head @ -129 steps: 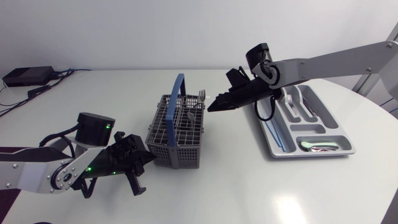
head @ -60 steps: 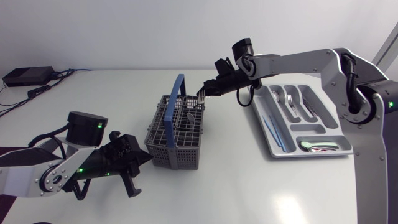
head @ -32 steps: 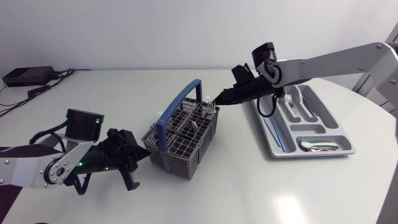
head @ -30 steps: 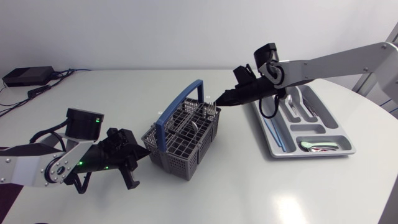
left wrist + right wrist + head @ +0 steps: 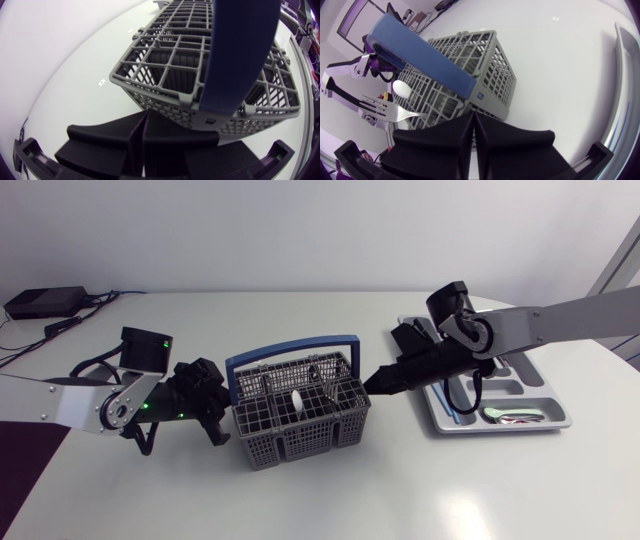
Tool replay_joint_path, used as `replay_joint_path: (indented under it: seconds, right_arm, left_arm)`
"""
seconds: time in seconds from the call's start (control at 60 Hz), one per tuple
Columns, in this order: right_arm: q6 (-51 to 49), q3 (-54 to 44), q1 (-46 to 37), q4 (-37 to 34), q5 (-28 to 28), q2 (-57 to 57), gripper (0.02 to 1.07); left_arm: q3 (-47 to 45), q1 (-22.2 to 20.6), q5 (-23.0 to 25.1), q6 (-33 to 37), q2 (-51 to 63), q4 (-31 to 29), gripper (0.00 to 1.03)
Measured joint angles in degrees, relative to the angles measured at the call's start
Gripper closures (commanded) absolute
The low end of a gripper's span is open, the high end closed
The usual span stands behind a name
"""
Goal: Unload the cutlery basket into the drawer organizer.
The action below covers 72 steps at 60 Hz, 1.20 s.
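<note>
Cutlery basket [image 5: 297,413], mid-tabletop, flanked by left end effector [image 5: 224,417] and right end effector [image 5: 370,384], both closed empty; a shove could tip it.

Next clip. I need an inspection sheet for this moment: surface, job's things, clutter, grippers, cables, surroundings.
Surface: white glossy table.
Job's things: grey plastic cutlery basket with a blue handle at the middle, holding a metal fork and a white spoon; grey drawer organizer tray to its right, some cutlery already in it.
Clutter: nothing seen.
Grippers: left gripper at one end of the basket, right gripper at the other; both jaws shut, holding nothing.
Cables: black cables beside a black box at the far left corner.
Surroundings: white wall behind the table, metal post at the right, some equipment beyond the table.
</note>
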Motion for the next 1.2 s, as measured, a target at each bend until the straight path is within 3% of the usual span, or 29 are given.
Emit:
replay_joint_path:
  seconds: [0.15,0.217,0.283,0.517,0.6,0.783,1.0,1.2]
  right_arm:
    - [-0.02,-4.39,0.35,2.19,5.6,-6.03,0.96]
    - [-0.26,-6.64,0.37,3.15,8.81,-10.29,0.88]
    - [-0.66,-8.87,0.37,3.3,10.43,-15.91,0.79]
    - [-2.95,-12.59,0.9,0.28,11.45,-33.31,0.68]
    - [-3.43,-13.68,1.51,-1.38,11.45,-37.68,0.67]
    - [-4.28,-15.56,3.87,-2.89,12.66,-42.18,0.61]
    - [-4.24,-16.26,12.7,-0.66,21.05,-41.11,0.58]
    - [-4.04,-15.91,17.2,2.25,24.57,-35.41,0.55]
  left_arm:
    - [0.57,2.27,3.23,0.02,-0.5,-0.13,0.86]
    - [0.55,3.63,4.35,0.09,-2.29,-1.95,0.86]
    - [0.55,5.33,5.64,0.37,-5.6,-4.5,0.86]
    - [0.26,7.19,8.09,2.25,-22.47,-16.57,0.85]
    - [0.26,5.38,8.22,2.38,-27.43,-20.81,0.85]
    - [0.57,-3.08,6.84,1.88,-32.96,-26.95,0.85]
    - [1.31,-10.91,3.61,0.13,-33.38,-28.09,0.85]
    - [1.36,-14.56,1.95,-1.09,-33.33,-28.92,0.85]
